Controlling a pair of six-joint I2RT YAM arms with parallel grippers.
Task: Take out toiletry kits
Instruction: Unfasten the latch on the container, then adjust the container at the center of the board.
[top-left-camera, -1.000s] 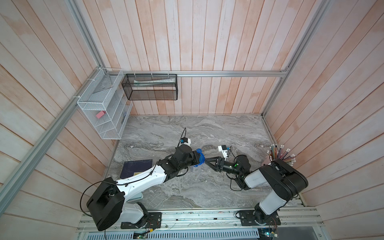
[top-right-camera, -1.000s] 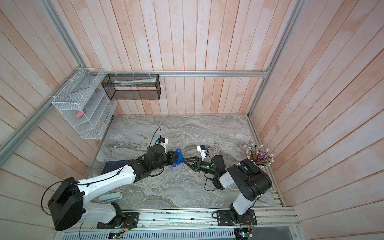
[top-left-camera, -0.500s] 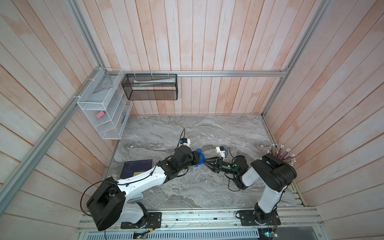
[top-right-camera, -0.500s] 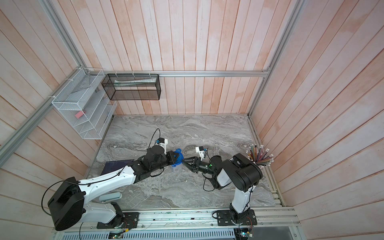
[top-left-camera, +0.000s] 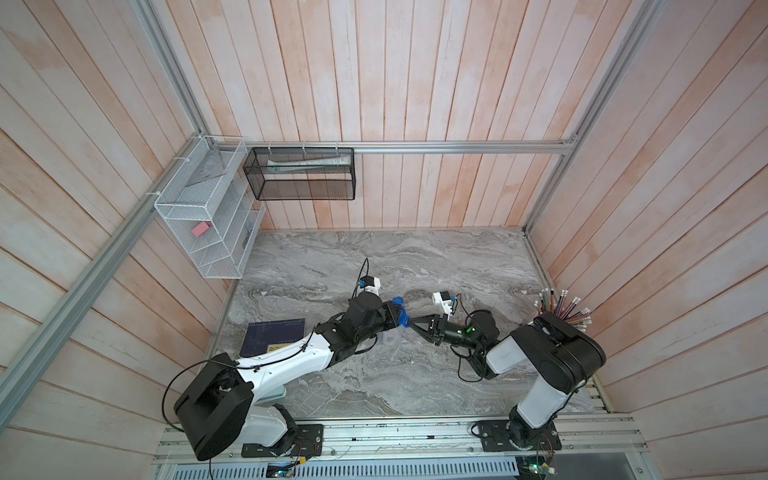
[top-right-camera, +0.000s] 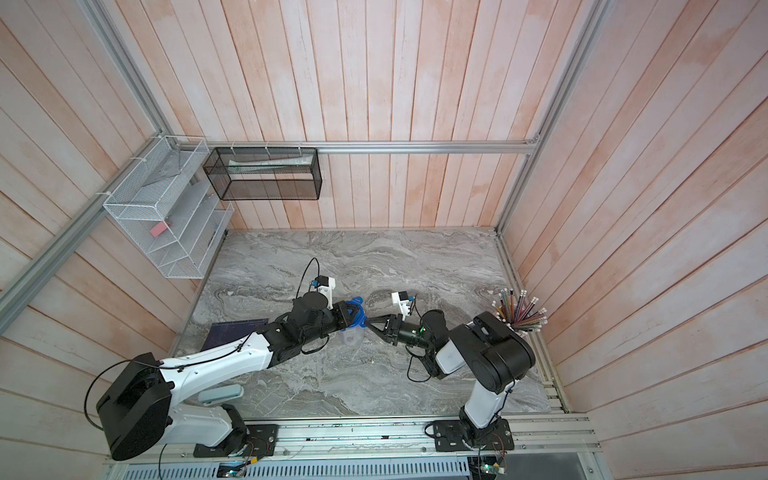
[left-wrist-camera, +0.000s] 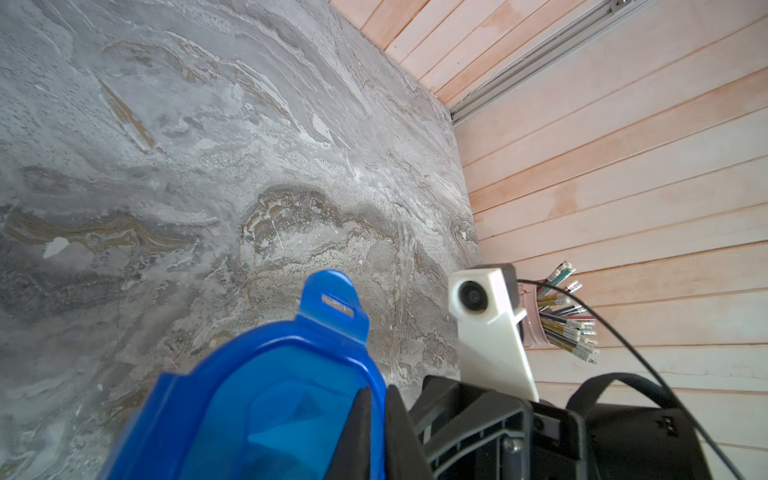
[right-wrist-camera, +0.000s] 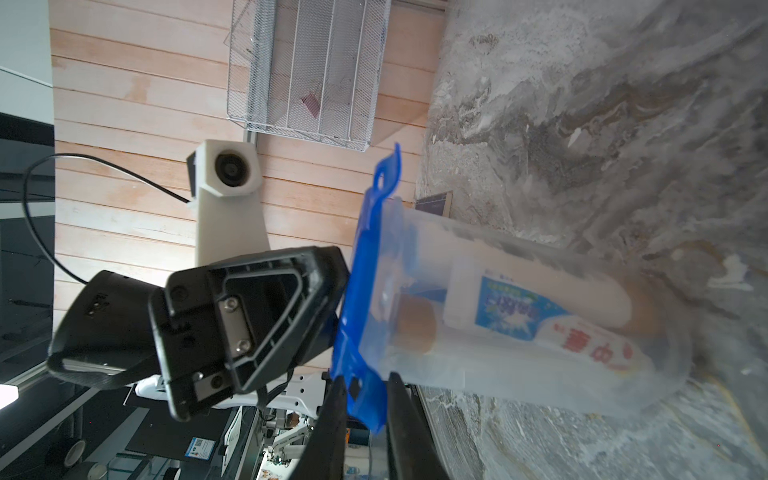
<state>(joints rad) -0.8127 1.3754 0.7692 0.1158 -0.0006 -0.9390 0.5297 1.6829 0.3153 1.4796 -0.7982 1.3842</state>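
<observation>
**Kit items inside lidded tub, both grippers at the lid**

Toothpaste tube (right-wrist-camera: 552, 328), white with blue and red print, and a bottle (right-wrist-camera: 415, 326) with a yellow-orange end sit inside the clear plastic container (right-wrist-camera: 519, 386). The container stands upright mid-table, cloudy see-through walls. Blue lid (right-wrist-camera: 361, 266), glossy translucent plastic with slotted tabs, sits on its mouth. Right gripper (right-wrist-camera: 365, 399) reaches in from the right, black fingers clamped either side of a lid tab. Left gripper (right-wrist-camera: 337, 301) reaches from the left, closed, tips against the lid; can't tell if it pinches anything.

Tabletop (top-left-camera: 436, 257): grey veined marble look, matte. Walls (top-left-camera: 415, 83): pale pinkish wood planks, aluminium rails (top-left-camera: 415, 146). White wire rack (top-left-camera: 220, 266) on the left wall, pink block (top-left-camera: 201, 228) in it. Black mesh basket (top-left-camera: 299, 189) on the far wall. Pencil cup (top-left-camera: 561, 307) at the right edge. Dark blue notebook (top-left-camera: 274, 338) near left.
</observation>
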